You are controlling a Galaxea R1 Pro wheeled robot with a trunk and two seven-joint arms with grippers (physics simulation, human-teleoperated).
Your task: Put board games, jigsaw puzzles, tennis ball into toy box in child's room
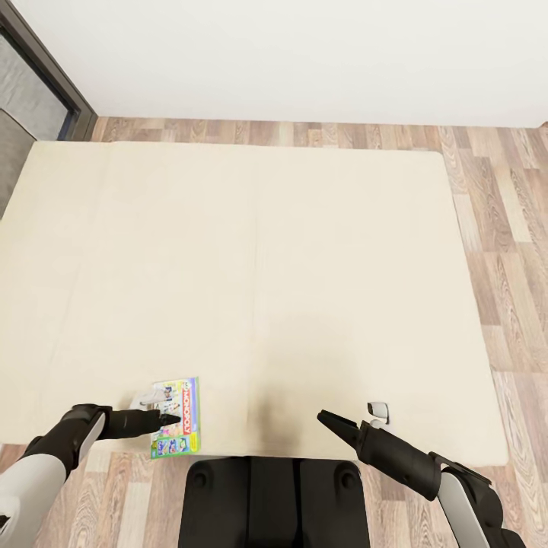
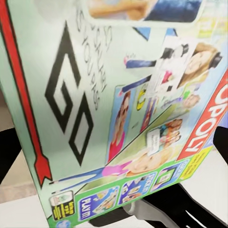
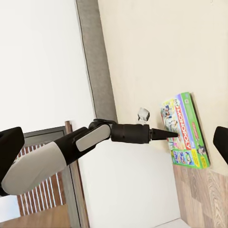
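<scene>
Monopoly box (image 1: 176, 418) lies lengthwise near-to-far at the bed's (image 1: 304, 266) near edge — left tool (image 1: 169, 418) over it, grip unclear.

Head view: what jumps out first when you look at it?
The big cream bed takes up most of the picture, with wood floor around it. The one bright spot is the Monopoly box at the bed's near edge, with the left gripper right on it. The right gripper hangs over bare mattress, near a small white thing I can't identify.
</scene>
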